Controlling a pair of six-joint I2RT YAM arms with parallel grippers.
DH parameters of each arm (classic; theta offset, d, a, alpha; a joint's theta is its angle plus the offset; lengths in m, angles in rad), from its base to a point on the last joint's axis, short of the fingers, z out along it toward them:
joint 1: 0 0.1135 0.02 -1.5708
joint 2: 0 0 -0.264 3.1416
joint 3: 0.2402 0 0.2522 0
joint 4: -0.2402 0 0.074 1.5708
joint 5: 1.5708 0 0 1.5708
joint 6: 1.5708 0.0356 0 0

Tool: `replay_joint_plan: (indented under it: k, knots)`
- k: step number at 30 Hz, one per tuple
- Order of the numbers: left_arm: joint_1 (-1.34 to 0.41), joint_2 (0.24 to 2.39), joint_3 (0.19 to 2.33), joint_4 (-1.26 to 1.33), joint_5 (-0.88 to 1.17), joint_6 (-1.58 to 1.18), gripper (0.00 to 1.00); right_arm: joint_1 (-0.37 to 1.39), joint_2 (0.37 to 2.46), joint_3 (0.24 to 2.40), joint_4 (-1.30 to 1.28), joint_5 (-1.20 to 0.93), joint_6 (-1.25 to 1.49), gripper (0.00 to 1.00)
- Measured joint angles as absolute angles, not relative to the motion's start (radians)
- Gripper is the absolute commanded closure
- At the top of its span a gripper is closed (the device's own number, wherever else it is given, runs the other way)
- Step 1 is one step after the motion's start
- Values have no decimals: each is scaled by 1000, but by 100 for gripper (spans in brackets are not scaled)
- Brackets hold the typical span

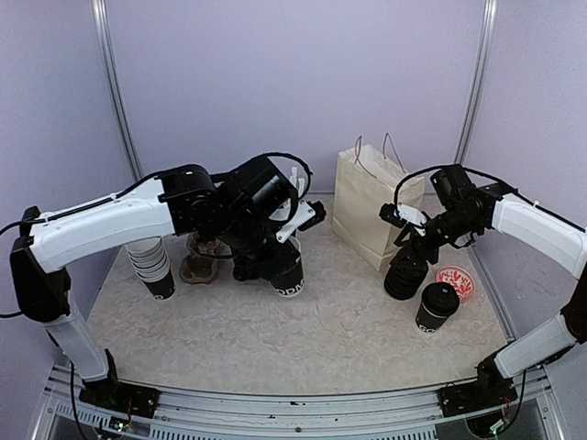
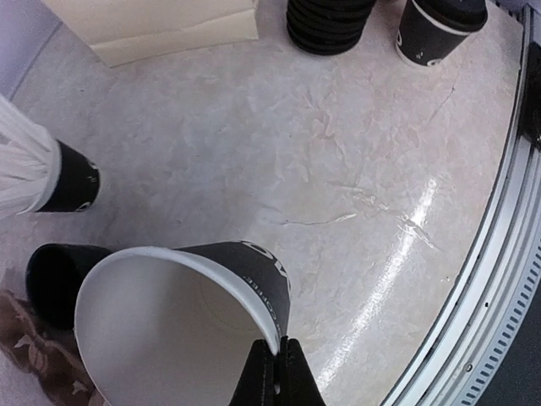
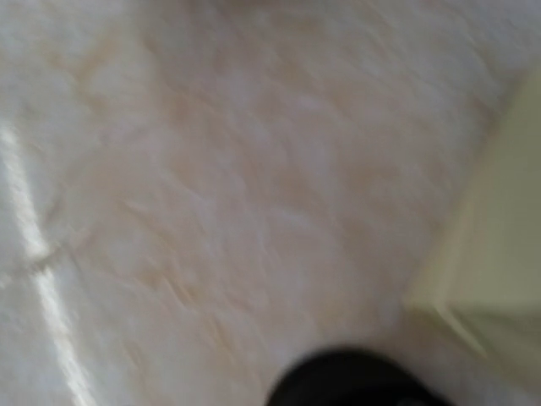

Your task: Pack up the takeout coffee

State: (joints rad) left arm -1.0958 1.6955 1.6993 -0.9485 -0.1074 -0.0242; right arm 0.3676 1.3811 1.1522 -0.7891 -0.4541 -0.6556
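My left gripper (image 2: pixel 283 372) is shut on the rim of an open black takeout cup (image 2: pixel 186 321) with a white inner wall. In the top view it (image 1: pixel 278 246) holds that cup (image 1: pixel 290 275) at the table's middle. A lidded black takeout cup (image 1: pixel 437 307) stands at the right and shows in the left wrist view (image 2: pixel 439 30). My right gripper (image 1: pixel 410 246) hovers just over a stack of black lids (image 1: pixel 404 277). Its wrist view is blurred, with only a black round shape (image 3: pixel 347 381) at the bottom edge and no fingers visible.
A cream paper bag (image 1: pixel 371 206) stands at the back centre. A tilted stack of paper cups (image 1: pixel 151 261) and a brown cup carrier (image 1: pixel 197 264) are at the left. A black cup of white straws (image 2: pixel 51 178) and another dark cup (image 2: pixel 51 279) stand beside the held cup. A red-and-white disc (image 1: pixel 456 280) lies at the right.
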Motion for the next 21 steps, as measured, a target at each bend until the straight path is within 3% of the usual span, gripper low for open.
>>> replay_joint_plan:
  k: [6,11,17,21]
  knots:
    - [-1127,1953,1722,-889,-9,9,100,345,1346,1100,-824,-358,-649,35]
    - [-1136,2014,1724,-856,20,12,96,344,1346,1085,-843,-305,-642,34]
    - [-1135,2023,1739,-840,21,15,76,344,1372,1085,-865,-267,-645,34]
    - [-1139,2030,1739,-840,18,13,69,344,1393,1085,-871,-256,-646,38]
